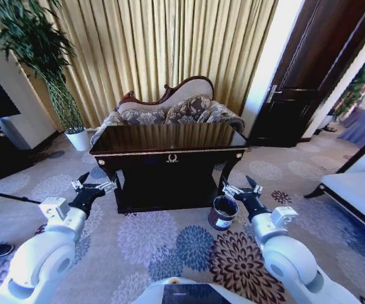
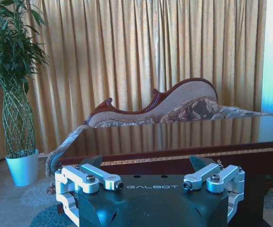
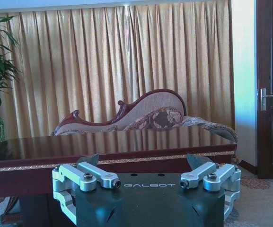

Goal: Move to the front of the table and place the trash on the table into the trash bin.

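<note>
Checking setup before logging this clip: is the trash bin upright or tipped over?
Upright. The trash bin stands on the carpet by the table's front right leg, its shiny rim and open mouth facing up.

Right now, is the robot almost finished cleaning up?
It looks close. The table top shows no trash. The bin stands by its front right leg. The left gripper and right gripper are open and hold nothing. I can't see inside the bin.

a formal sitting room: gold curtains (image 1: 169, 44), carved chaise sofa (image 1: 176, 104), floral carpet (image 1: 169, 247), glossy dark table (image 1: 169, 138).
</note>
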Robot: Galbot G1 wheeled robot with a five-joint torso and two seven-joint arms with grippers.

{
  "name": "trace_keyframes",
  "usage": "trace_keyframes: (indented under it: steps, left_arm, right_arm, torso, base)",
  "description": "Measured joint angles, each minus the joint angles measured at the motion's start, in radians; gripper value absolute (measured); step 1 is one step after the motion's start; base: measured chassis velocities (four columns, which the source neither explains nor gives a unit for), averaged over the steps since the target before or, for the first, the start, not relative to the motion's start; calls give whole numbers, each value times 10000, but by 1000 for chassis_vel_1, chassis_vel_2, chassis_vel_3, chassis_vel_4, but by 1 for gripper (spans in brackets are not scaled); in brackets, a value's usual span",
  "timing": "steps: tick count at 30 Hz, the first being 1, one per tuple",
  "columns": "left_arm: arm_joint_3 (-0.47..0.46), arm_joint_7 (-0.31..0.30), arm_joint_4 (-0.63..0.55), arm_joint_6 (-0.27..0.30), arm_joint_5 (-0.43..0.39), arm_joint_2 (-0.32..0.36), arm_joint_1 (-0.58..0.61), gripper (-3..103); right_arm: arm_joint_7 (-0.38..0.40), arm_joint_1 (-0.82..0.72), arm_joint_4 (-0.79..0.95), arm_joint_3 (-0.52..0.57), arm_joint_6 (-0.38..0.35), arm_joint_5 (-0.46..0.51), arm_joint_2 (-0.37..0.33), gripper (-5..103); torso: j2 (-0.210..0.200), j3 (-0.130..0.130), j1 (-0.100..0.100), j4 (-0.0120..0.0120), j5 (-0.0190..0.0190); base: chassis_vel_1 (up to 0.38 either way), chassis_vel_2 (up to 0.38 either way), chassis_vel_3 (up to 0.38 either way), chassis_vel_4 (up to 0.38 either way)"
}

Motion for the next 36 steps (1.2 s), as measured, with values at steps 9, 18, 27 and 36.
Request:
trace_keyframes:
  steps: [9, 18, 27, 36]
  left_arm:
    - [-50, -6, 0, -14, -11, 18, -4, 100]
    - [-110, -7, 0, -38, -11, -13, 45, 100]
    - [-73, -4, 0, -45, 0, -71, 54, 100]
    - [-57, 0, 0, -53, 7, -91, 49, 100]
  right_arm:
    - [3, -102, 76, 57, 5, -31, 29, 100]
    - [7, -141, 82, 70, 10, -60, 79, 100]
    - [7, -196, 87, 164, 18, -65, 82, 100]
    - [7, -213, 88, 178, 25, -69, 125, 100]
  torso:
    - [1, -1, -2, 2, -1]
    - [0, 0, -1, 0, 2]
    - [0, 0, -1, -1, -1]
    - [-1, 1, 0, -2, 6]
  base:
    - [211, -196, -195, 215]
    - [190, -203, -191, 209]
    - [207, -195, -212, 206]
    - [198, -204, -172, 218]
